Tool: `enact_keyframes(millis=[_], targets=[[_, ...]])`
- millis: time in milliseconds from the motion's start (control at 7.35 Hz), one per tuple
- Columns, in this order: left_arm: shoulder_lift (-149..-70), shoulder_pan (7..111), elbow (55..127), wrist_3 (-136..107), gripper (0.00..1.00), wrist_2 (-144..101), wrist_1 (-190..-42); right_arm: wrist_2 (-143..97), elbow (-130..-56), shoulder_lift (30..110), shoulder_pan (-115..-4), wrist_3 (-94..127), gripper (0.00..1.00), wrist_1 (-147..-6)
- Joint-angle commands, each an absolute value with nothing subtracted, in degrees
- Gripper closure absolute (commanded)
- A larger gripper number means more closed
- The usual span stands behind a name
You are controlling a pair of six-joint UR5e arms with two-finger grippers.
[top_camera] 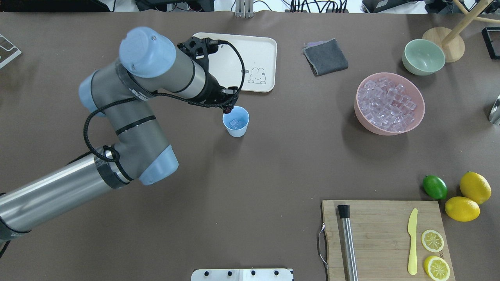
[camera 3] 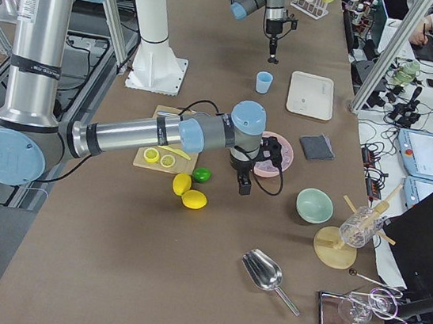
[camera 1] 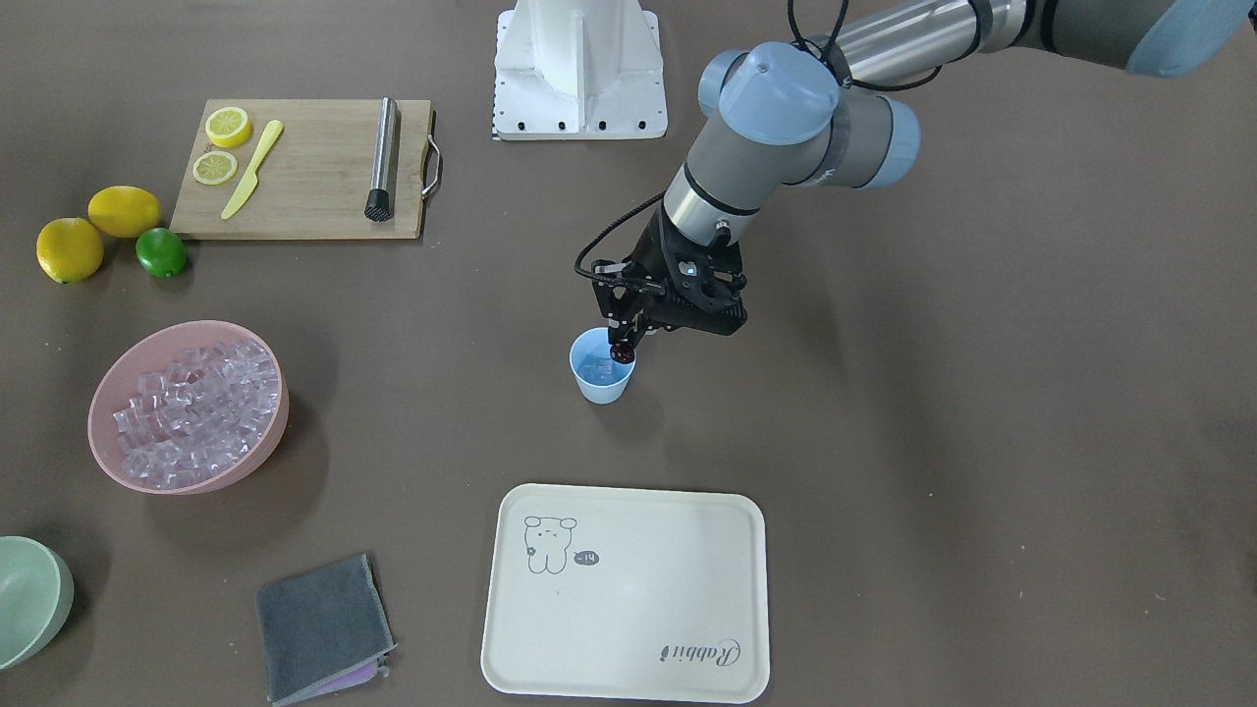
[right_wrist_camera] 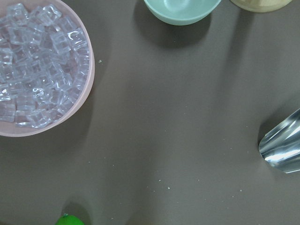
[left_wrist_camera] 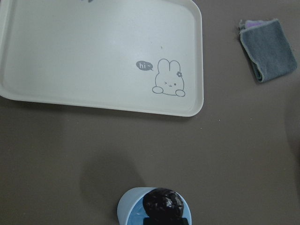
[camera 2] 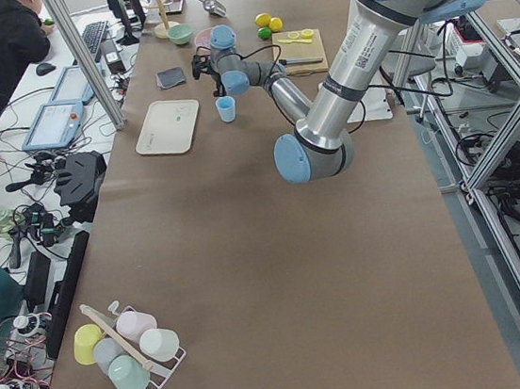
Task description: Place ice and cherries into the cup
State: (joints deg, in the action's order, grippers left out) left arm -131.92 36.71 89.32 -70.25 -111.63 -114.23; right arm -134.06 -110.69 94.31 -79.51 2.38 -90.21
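The left gripper (camera 1: 625,342) hangs over the rim of the cup (camera 1: 601,391), a small, tapered tumbler of light blue plastic standing upright on the matt brown table (camera 1: 933,442). Its black fingers are clamped on the cherries (camera 1: 623,352), a dark red, glossy, knobbly cluster held just above the cup's round mouth. A few pieces of clear, glassy ice (top_camera: 234,124) lie at the bottom of the cup. A smooth cream tray (left_wrist_camera: 93,56), rectangular with rounded corners and printed with a line-drawn rabbit, lies flat near the cup but apart from it. Well apart on the robot's right, a wide pink bowl (top_camera: 386,132) is heaped with faceted ice cubes (top_camera: 388,102). The right gripper (camera 3: 243,186) hovers near that bowl in the right side view, where it cannot be told whether its fingers are apart or together. A bamboo cutting board (camera 1: 304,167) carries two lemon slices (camera 1: 227,127), a pale yellow plastic knife (camera 1: 251,169) and a brushed-steel cylinder (camera 1: 383,157) with a black end. Two whole lemons (camera 1: 124,210) and a lime (camera 1: 161,251) sit just beside the board. A folded grey cloth (camera 1: 324,628), a pale green bowl (top_camera: 424,56) and a shiny metal scoop (right_wrist_camera: 281,150) lie farther off.
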Motion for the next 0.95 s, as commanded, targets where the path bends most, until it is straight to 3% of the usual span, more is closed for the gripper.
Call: enact_keyframes(millis=[0,272,408,544,816], targets=[[-131.4,34.2,89.2,-70.3,1.00,-109.4,-114.3,-133.1,-110.8,93.6,-80.2,1.8,0.01,-91.8],[-131.9,33.8,88.8,-70.2,1.00,-109.4,-114.2,-132.7,-110.7,93.9,-80.8,-1.6,0.01,-91.6],[-132.0,33.8,88.7,-70.2,0.82,-109.5,-114.2,-132.7,-110.8,94.2,-81.6,-2.3,0.01,-91.6],[-132.2,33.8,88.3,-70.1,0.57,-109.4,-114.2,-132.8,-110.6,94.4,-82.3,-3.3,0.01,-91.5],[-132.2,33.9,87.5,-69.9,0.23,-109.4,-114.3,-132.9,-110.3,95.1,-84.2,-6.4,0.01,-91.6]])
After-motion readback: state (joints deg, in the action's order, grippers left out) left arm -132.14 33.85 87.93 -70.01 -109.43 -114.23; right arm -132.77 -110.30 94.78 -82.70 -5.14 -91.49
